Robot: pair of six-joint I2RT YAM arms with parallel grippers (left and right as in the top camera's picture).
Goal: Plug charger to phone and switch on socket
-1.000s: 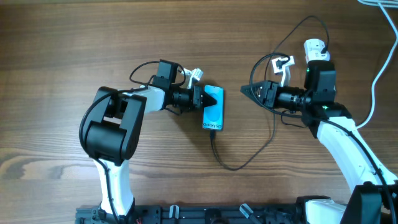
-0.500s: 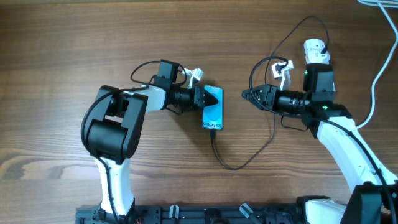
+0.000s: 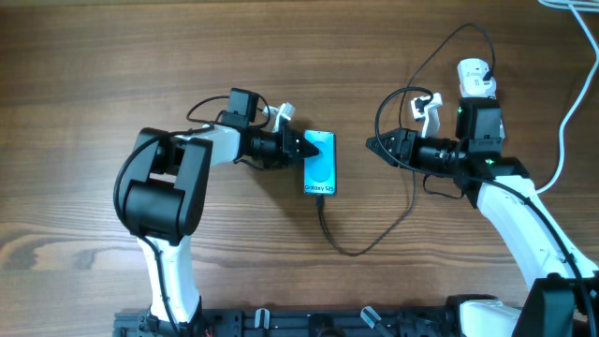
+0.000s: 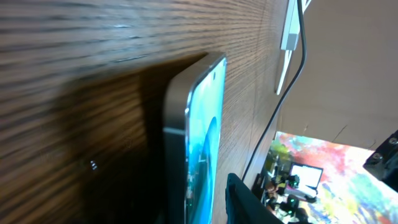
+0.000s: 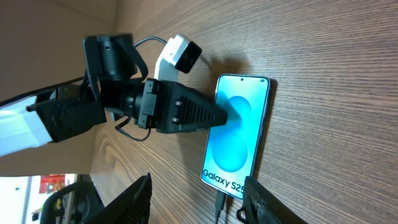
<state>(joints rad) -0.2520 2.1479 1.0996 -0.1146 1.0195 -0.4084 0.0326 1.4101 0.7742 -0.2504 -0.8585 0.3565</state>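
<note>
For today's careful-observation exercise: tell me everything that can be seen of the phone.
The phone is a slim rectangle with rounded corners. It has a bright cyan-green screen reading "Galaxy S25" at one end and a silvery, metal-looking frame. It lies flat, screen up, on the wooden table between the two arms. The thin black charger meets the end with the text and looks plugged in. The tip of the left hand lies over one long edge; whether it touches cannot be told.

Count, overhead view: 1 phone [image 3: 319, 168] at centre, 1 charger cable [image 3: 356, 251], 1 socket [image 3: 474, 77] upper right, 1 thick white lead [image 3: 562, 140] at right edge, 1 wooden table [image 3: 84, 56], 2 arms (left arm [image 3: 168, 187], right arm [image 3: 510, 201]), 2 grippers (left gripper [image 3: 314, 147], right gripper [image 3: 370, 143]).
</note>
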